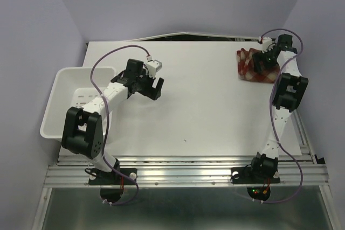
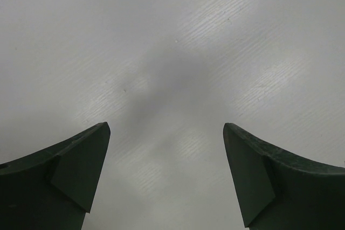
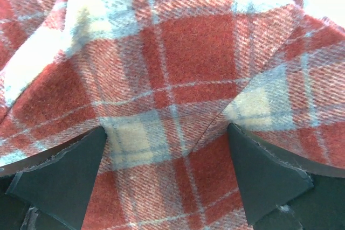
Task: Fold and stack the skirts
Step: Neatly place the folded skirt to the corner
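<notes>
A red, maroon and cream plaid skirt (image 1: 249,66) lies bunched at the far right of the white table. My right gripper (image 1: 266,57) is down on it. In the right wrist view the plaid cloth (image 3: 178,52) fills the frame and the right gripper (image 3: 167,127) has its jaws wide apart, both fingertips pressed against the cloth. My left gripper (image 1: 153,86) hovers over bare table left of centre. In the left wrist view the left gripper (image 2: 166,127) is open and empty, with only the table top below it.
A white perforated plastic basket (image 1: 70,82) stands at the table's left edge, beside the left arm. Lavender walls close in the back and both sides. A metal rail (image 1: 183,173) runs along the near edge by the arm bases.
</notes>
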`<state>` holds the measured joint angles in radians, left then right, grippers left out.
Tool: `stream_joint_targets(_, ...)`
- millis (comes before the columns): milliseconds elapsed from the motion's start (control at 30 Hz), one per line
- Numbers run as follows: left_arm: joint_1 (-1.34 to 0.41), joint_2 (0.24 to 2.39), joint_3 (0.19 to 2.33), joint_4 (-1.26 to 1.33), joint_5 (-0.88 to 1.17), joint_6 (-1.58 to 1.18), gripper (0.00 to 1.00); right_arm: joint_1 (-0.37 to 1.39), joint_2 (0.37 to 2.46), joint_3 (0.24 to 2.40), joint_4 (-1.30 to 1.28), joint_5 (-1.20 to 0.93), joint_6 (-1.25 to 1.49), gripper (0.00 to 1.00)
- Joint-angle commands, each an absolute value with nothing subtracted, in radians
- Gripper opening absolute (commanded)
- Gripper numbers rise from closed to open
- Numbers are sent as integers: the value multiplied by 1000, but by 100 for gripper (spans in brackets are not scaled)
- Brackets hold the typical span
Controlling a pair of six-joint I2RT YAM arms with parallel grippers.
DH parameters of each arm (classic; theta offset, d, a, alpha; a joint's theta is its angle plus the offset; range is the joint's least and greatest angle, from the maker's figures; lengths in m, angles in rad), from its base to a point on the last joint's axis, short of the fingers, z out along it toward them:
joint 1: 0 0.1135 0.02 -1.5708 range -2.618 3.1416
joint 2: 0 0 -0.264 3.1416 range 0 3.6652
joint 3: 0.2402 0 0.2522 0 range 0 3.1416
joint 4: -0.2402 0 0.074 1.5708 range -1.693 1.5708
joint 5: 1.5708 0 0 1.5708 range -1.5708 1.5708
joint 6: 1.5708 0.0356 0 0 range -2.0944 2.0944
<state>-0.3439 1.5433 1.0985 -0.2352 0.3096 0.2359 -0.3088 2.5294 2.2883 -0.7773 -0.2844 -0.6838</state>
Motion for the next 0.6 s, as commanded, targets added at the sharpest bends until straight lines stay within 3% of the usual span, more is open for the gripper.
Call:
stream_joint_targets(0, -334, 1568, 1154, -236, 336, 235, 98, -285, 2663, 2237, -628, -192, -724, 100)
stream_joint_targets(333, -319, 1563, 1152, -245, 344, 230, 98, -275, 2677, 2237, -525, -189, -733, 100)
stream_joint_targets(567, -318, 1543, 1193, -253, 348, 230, 98, -275, 2507, 2169, -503, -207, -747, 100)
